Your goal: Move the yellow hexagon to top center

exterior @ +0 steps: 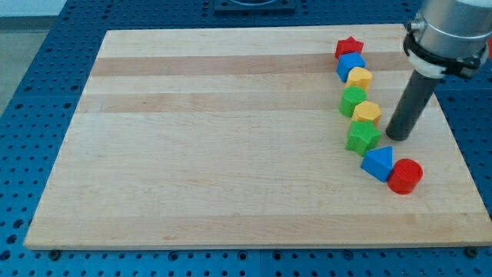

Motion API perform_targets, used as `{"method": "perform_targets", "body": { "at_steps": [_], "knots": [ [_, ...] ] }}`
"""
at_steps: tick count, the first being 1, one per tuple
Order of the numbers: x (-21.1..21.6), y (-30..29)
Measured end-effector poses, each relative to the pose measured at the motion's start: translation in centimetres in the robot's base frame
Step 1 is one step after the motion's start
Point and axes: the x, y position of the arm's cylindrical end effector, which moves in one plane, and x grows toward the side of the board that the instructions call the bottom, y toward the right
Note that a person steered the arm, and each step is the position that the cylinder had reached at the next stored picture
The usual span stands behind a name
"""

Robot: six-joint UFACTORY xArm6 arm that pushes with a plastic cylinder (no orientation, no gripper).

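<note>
Yellow hexagon (pixel 367 112) wedged in column near table's (pixel 231 154) right edge; my tip (pixel 397 136) just right, dark rod fitted, holding nothing. Push risks dragging green star (pixel 362 137), green block (pixel 353 100).

Bright, even light; soft faint shadows; sharp focus throughout.

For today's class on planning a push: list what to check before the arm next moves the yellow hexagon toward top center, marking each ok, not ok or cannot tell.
1. My tip in view: ok.
2. Tip on the yellow hexagon's right: ok.
3. Tip touching hexagon: not ok, a gap shows.
4. Hexagon free of neighbours: not ok; green cylinder and green star crowd it.
5. Top-center board clear: ok.
6. Which yellow block is hexagonal, given the other yellow block: cannot tell.
</note>
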Motion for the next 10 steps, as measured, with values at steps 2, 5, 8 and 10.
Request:
{"method": "perform_targets", "body": {
  "at_steps": [2,5,8,10],
  "knots": [
    [-2.2,-0.7],
    [-2.2,-5.3],
    [-1.4,-13.4],
    [-1.2,-16.3]
  ]
}}
